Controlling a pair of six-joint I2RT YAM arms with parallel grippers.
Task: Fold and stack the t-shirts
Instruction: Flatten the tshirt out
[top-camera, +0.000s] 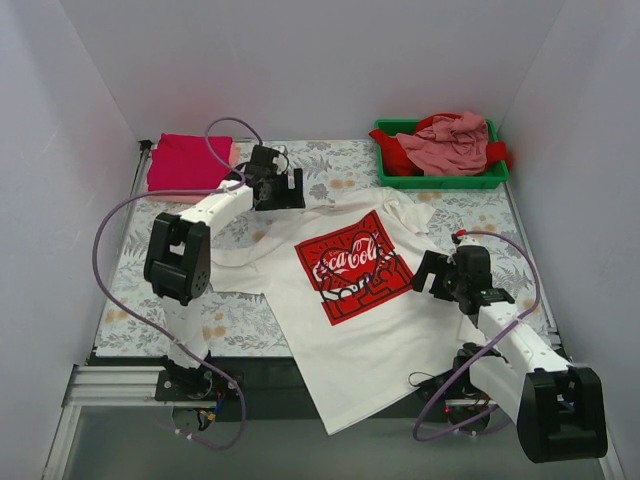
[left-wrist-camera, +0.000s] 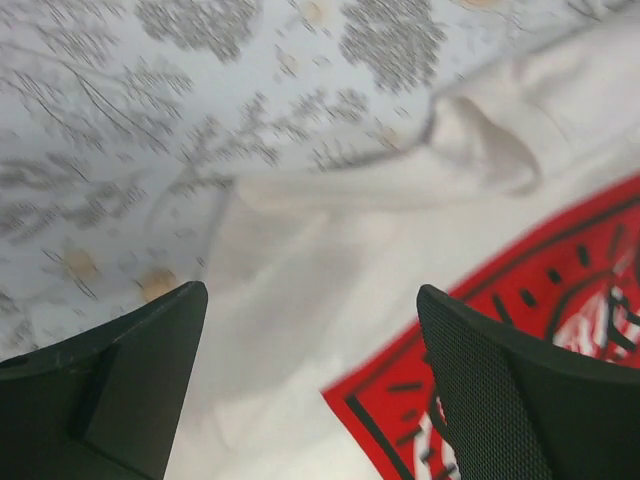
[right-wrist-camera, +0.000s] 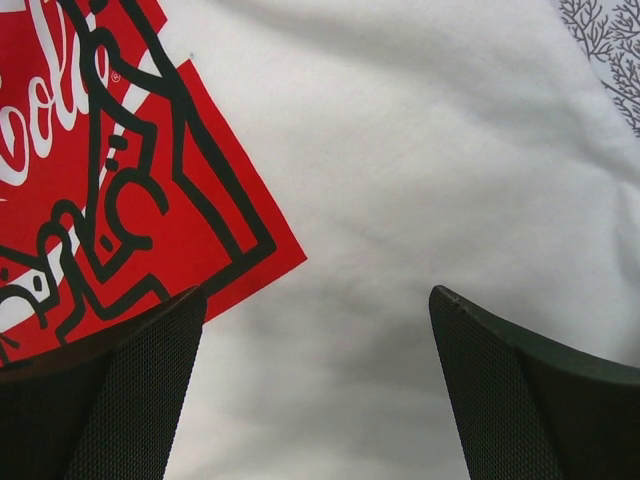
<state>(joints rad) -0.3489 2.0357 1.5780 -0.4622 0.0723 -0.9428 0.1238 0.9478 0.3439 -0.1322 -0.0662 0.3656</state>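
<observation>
Left gripper (top-camera: 288, 190): jaws apart, holding nothing, poised over the white t-shirt (top-camera: 370, 330) at its far-left shoulder, beside the collar. Right gripper (top-camera: 428, 276): jaws apart, empty, over the shirt's right side, just right of the red print (top-camera: 352, 268). Shirt lies spread print-up on the floral table cover (top-camera: 130, 290), hem past the near edge. Folded crimson t-shirt (top-camera: 188, 162) at far-left corner. Crumpled pink t-shirt (top-camera: 455, 145) in green tray (top-camera: 445, 182), far right.

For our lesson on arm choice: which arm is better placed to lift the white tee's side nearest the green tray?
Right. The right gripper, open, hangs over the white tee on that side, beside the red print. The left gripper, open too, sits at the opposite shoulder, across the print.
</observation>
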